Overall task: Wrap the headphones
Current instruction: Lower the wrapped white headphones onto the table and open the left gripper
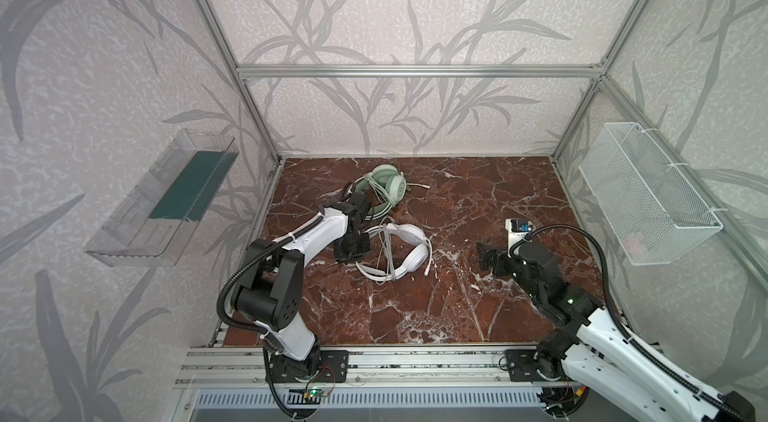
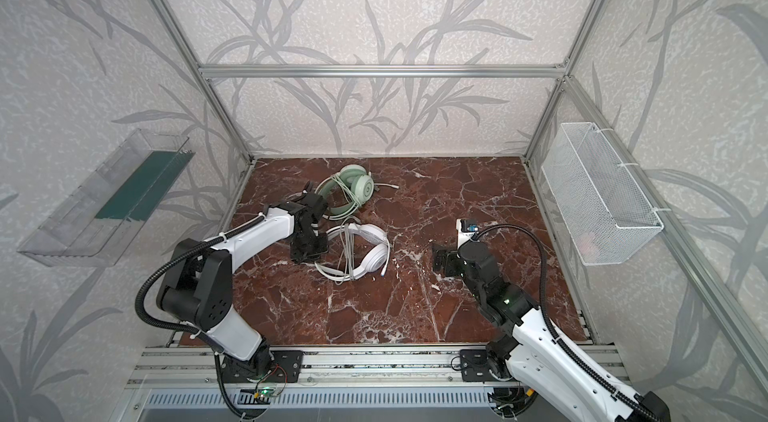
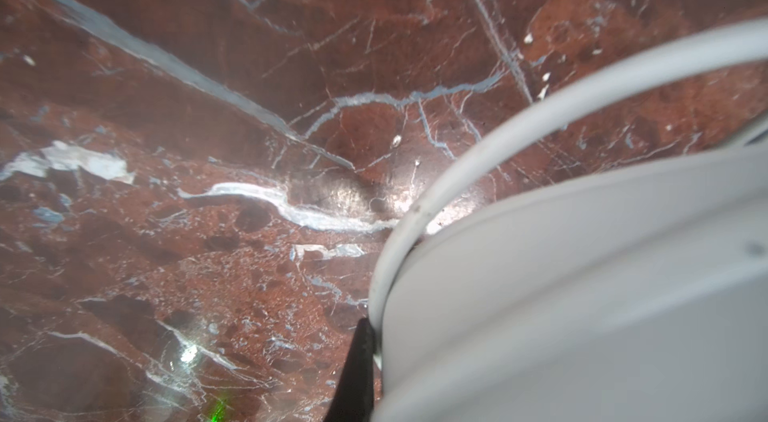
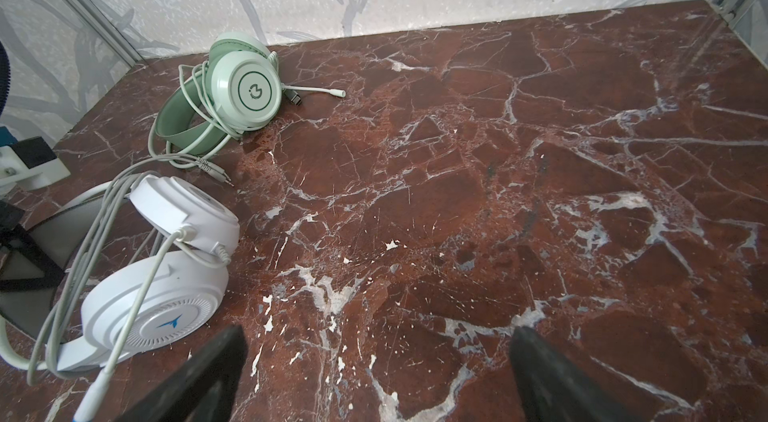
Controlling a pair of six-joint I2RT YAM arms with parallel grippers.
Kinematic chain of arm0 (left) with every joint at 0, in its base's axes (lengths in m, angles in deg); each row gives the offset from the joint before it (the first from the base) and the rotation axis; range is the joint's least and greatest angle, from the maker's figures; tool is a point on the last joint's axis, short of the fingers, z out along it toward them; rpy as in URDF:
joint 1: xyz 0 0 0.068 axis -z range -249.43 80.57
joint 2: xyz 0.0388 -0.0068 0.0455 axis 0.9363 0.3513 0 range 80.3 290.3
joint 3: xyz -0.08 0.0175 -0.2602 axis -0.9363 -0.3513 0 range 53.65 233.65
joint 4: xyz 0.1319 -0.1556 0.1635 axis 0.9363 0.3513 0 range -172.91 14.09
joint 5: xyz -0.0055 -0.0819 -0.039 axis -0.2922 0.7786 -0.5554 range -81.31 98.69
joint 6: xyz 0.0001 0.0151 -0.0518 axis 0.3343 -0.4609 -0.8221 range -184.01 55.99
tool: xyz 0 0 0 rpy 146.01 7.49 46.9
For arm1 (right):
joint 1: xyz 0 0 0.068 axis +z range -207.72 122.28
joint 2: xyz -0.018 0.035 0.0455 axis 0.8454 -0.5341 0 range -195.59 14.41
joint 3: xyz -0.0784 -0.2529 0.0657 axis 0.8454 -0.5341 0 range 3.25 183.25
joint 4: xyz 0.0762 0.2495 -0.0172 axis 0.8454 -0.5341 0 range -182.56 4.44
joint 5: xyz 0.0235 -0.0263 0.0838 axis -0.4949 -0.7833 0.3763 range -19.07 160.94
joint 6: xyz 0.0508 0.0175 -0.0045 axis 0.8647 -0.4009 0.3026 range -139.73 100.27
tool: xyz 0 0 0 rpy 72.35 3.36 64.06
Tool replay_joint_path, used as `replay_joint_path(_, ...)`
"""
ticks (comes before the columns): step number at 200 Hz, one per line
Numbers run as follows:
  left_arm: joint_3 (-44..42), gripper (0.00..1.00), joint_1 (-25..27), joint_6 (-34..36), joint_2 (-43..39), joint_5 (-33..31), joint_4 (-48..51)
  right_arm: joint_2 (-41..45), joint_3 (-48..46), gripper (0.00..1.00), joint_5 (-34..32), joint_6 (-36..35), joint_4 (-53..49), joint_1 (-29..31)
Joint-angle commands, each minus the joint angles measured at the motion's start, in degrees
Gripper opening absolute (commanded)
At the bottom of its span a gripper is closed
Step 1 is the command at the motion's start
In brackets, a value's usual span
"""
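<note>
White headphones [image 1: 409, 249] [image 2: 370, 254] [image 4: 153, 308] with a blue logo lie left of centre on the marble table, pale cable looped across the headband. Mint-green headphones [image 1: 384, 187] [image 2: 353, 187] [image 4: 245, 92] sit behind them, cable bunched around the band. My left gripper [image 1: 353, 251] [image 2: 309, 249] [image 3: 372, 324] is shut at the white headband's left end. In the left wrist view the white cable [image 3: 457, 141] runs into the fingertip, and the headband [image 3: 582, 274] hides the other finger. My right gripper [image 1: 484, 256] [image 2: 440, 260] [image 4: 378, 341] stands open and empty to the right of the white headphones.
A clear plastic bin [image 1: 166, 200] hangs on the left wall and a white wire basket [image 1: 648, 195] on the right wall. The white cable's plug [image 1: 428, 272] lies loose on the marble table [image 1: 457, 308]. Aluminium frame rails border the table.
</note>
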State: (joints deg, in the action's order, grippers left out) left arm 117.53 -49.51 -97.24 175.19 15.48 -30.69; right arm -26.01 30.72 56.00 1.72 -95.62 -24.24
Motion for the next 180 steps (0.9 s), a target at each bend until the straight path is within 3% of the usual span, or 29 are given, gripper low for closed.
replay_joint_path(1,0.0,0.0,0.9,-1.0,-0.9,2.1,-1.8,0.3,-0.4,0.99,-0.1,-0.2,1.5,-0.1)
replay_joint_path(109,0.8,0.0,1.9,-0.9,3.0,1.4,-0.3,0.1,-0.3,0.99,-0.2,-0.4,1.3,-0.1)
replay_joint_path(180,1.5,0.16,2.0,-0.4,3.5,0.9,1.1,0.6,-0.7,0.99,-0.3,-0.3,1.7,-0.1)
